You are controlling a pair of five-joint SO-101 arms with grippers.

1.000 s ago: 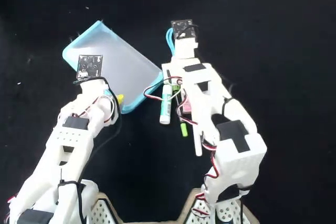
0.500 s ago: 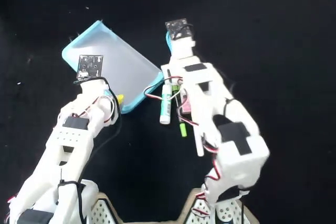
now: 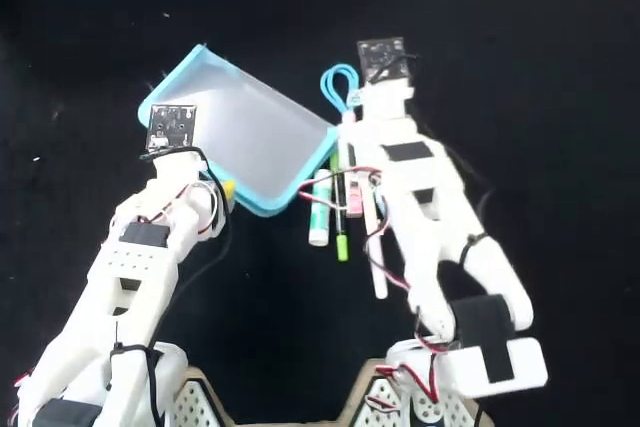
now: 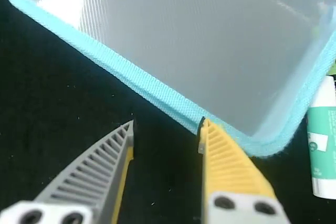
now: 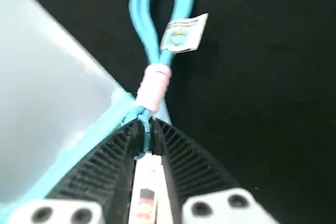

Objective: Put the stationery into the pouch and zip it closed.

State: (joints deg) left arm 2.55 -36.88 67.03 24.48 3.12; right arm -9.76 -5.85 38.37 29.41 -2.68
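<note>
Judging from the high view, where does the pouch lie, asks the first observer.

Upper left of centre on the black table, flat and tilted, answers the second. The glue stick and green pen lie just beside its lower right corner, partly under the right arm.

And the grippers?

The right gripper is pinched narrow on the pouch's blue trim at the corner, right under the pink band of the cord loop. The left gripper stands spread wide and holds nothing, its tips just beside the pouch's long edge.

How would the pouch handle?

Probably light and limp: thin translucent film with a woven border. It would likely sag and slide on the cloth if pulled from one point alone. The film looks slick, so the fabric trim is the better hold.

Where, then?

At the stitched corner or the cord, as the right gripper has it, with the left taking the opposite edge to steady it. The pens look stiff and light; a mid-barrel grip should suit them.
</note>
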